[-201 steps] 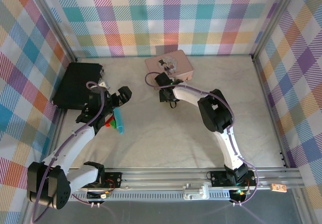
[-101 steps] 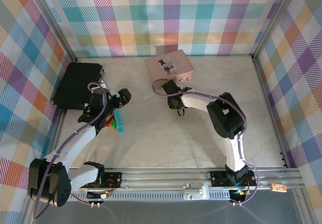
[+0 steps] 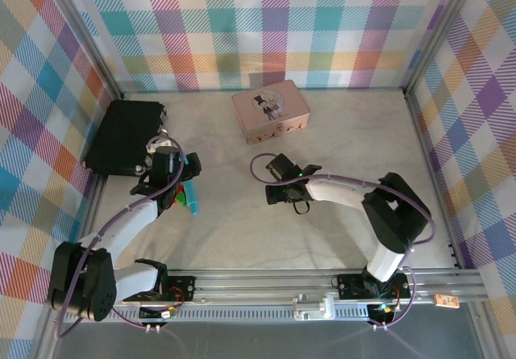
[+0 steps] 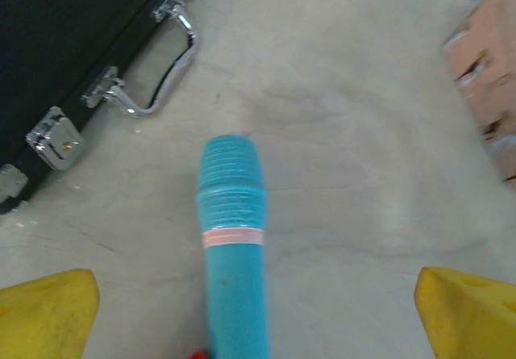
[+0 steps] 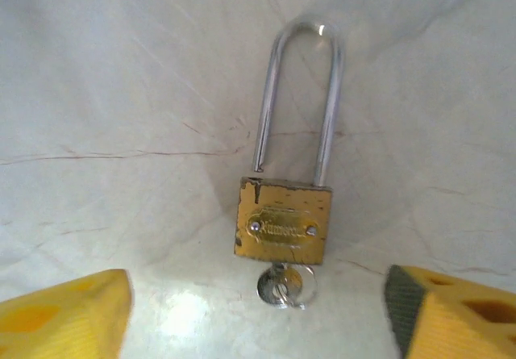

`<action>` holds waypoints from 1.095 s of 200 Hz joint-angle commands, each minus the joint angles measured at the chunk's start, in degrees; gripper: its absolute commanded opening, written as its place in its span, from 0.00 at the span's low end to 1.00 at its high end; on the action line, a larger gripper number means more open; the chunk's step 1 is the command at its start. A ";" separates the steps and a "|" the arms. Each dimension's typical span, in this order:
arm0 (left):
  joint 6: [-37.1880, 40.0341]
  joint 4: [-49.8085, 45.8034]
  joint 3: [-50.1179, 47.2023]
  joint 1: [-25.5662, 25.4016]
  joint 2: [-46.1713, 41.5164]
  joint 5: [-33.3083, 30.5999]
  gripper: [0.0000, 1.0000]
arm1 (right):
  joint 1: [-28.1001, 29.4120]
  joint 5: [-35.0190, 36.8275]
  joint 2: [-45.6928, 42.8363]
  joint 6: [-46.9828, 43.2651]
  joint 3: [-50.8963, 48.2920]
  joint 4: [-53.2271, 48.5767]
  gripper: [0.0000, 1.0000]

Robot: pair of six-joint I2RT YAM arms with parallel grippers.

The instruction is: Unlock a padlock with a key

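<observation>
Right end effector [image 5: 258, 327] spread wide, empty, low over padlock [image 5: 284, 220], forearm stretched leftward

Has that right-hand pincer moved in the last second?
Yes. Seen from the top, the right pincer has drawn back from the pink box, toward the near side.

The padlock [image 5: 284, 228] and its key [image 5: 282, 286] lie in the gap between the 2 spread fingers of the right hand [image 5: 256, 310]. Bare counter [image 5: 121, 93] is open on either side and beyond the shackle. A teal tool [image 4: 232, 238] fills the middle of the left hand [image 3: 168, 173] gap. Ahead, the black case [image 4: 64, 36] blocks the left and the pink box [image 4: 488, 85] the right, with open counter between them.
</observation>
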 commanded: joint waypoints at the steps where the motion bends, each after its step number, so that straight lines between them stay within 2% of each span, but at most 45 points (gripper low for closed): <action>1: 7.93 6.02 -0.18 1.37 2.39 -6.22 1.00 | -2.74 3.24 -7.35 -6.22 1.05 -0.68 0.93; 19: 10.19 11.14 -0.91 2.13 5.06 -7.62 1.00 | -8.34 4.35 -10.94 -11.41 1.09 -0.30 1.00; 49: 12.59 14.60 -0.25 4.00 10.40 -6.98 1.00 | -21.75 6.58 -14.86 -19.70 -3.68 7.27 0.99; 76: 15.39 23.89 -4.60 4.85 12.49 -4.83 1.00 | -32.09 5.81 -16.07 -24.91 -12.44 20.69 0.99; 99: 19.31 35.78 -9.24 4.91 14.61 -1.98 1.00 | -38.94 0.36 -15.75 -24.85 -19.21 30.75 0.99; 125: 20.08 35.55 -8.12 5.18 15.98 3.82 1.00 | -40.31 -2.77 -15.59 -26.54 -28.56 50.12 0.99; 137: 20.10 42.03 -9.84 5.26 17.26 6.68 1.00 | -40.31 -2.84 -14.77 -28.31 -30.93 56.94 0.99; 147: 19.74 47.76 -11.99 5.36 19.64 6.44 1.00 | -40.54 -1.87 -13.69 -28.54 -32.21 62.41 0.99; 165: 17.86 54.64 -15.72 6.50 21.92 5.75 1.00 | -41.96 -4.53 -10.06 -27.84 -33.26 67.37 0.99; 171: 18.58 58.70 -16.47 6.41 23.04 6.02 1.00 | -42.03 -5.38 -10.12 -27.96 -32.73 65.76 0.99; 184: 18.20 54.84 -15.67 6.50 21.76 6.32 1.00 | -43.29 -8.25 -9.60 -27.58 -34.03 67.80 0.99; 192: 18.36 55.63 -15.28 6.49 22.49 6.01 1.00 | -43.48 -8.31 -7.11 -27.74 -36.36 76.10 0.99; 201: 18.17 52.95 -14.26 6.46 22.19 5.68 1.00 | -43.55 -7.51 -8.72 -26.75 -35.61 70.93 0.99; 211: 18.06 52.49 -13.78 6.62 22.48 5.95 1.00 | -43.57 -7.44 -7.44 -27.25 -36.42 75.35 0.99; 219: 17.99 52.01 -13.71 6.67 22.35 6.07 1.00 | -43.58 -7.46 -8.49 -27.03 -35.73 71.60 0.99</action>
